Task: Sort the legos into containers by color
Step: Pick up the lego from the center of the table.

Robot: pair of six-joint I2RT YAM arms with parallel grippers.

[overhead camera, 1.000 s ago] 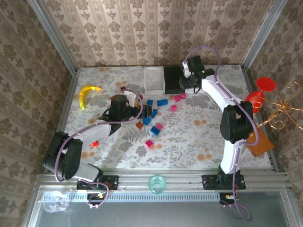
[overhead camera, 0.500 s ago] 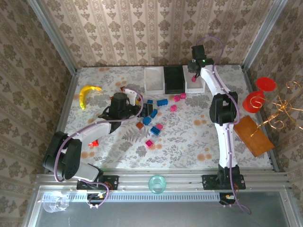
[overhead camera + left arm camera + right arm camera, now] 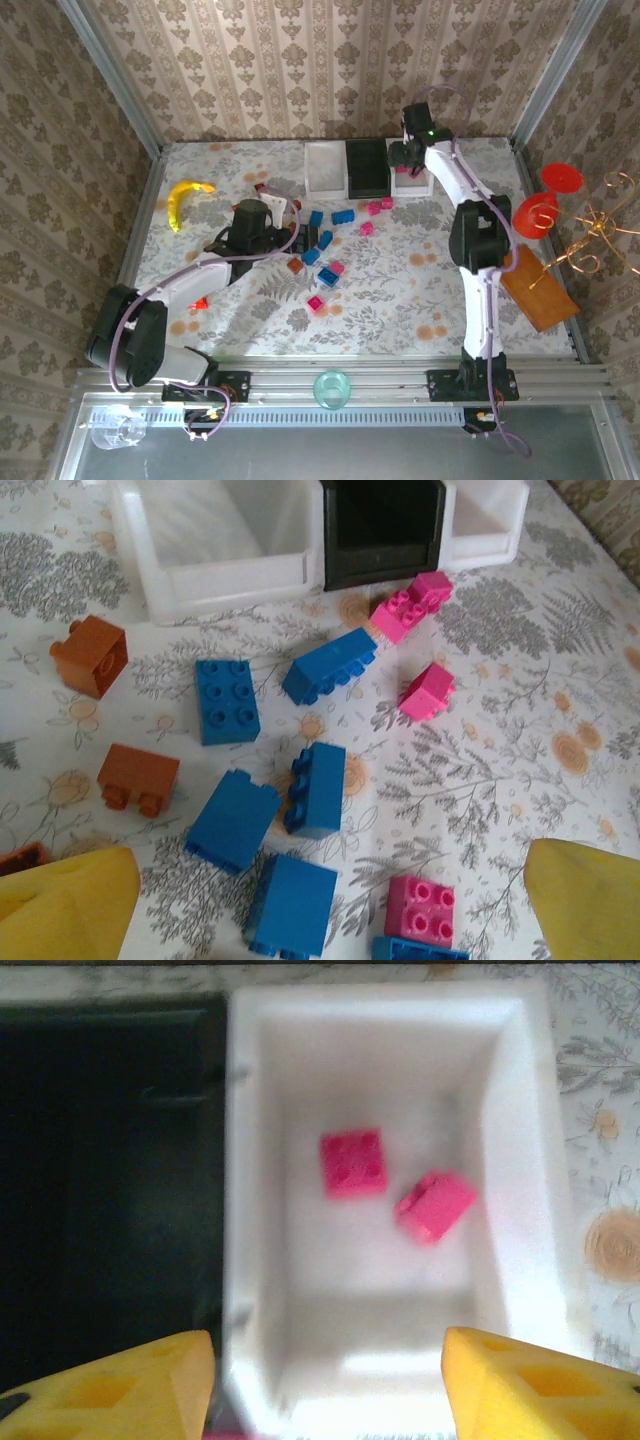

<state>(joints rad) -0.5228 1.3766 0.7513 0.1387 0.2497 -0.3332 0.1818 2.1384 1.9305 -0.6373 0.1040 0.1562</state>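
Three small oblong open-top trays stand touching in a row at the far edge of the table (image 3: 420,300), whose cover is printed with grey ferns and orange flowers. They are a white tray (image 3: 324,166) on the left, a black tray (image 3: 366,167) in the middle and a second white tray (image 3: 413,180) on the right. Damask-patterned wallpaper lines the walls at the back and both sides. A yellow plastic banana (image 3: 184,200) lies near the left edge, and a red plastic goblet (image 3: 548,195) stands past the right edge. Blue lego bricks (image 3: 226,700), pink lego bricks (image 3: 410,605) and reddish-brown lego bricks (image 3: 90,655) lie scattered on the table just in front of the trays. The left tool (image 3: 320,910) hangs over this scatter, fingers spread, holding nothing. The right tool (image 3: 325,1380) hangs over the second white tray, fingers spread and empty. Two pink bricks (image 3: 352,1163) lie on that tray's floor. One second ago the right tool was at the black tray's right edge with its elbow swung out to the right; the arm now stands straighter. The left arm is nearly unchanged.
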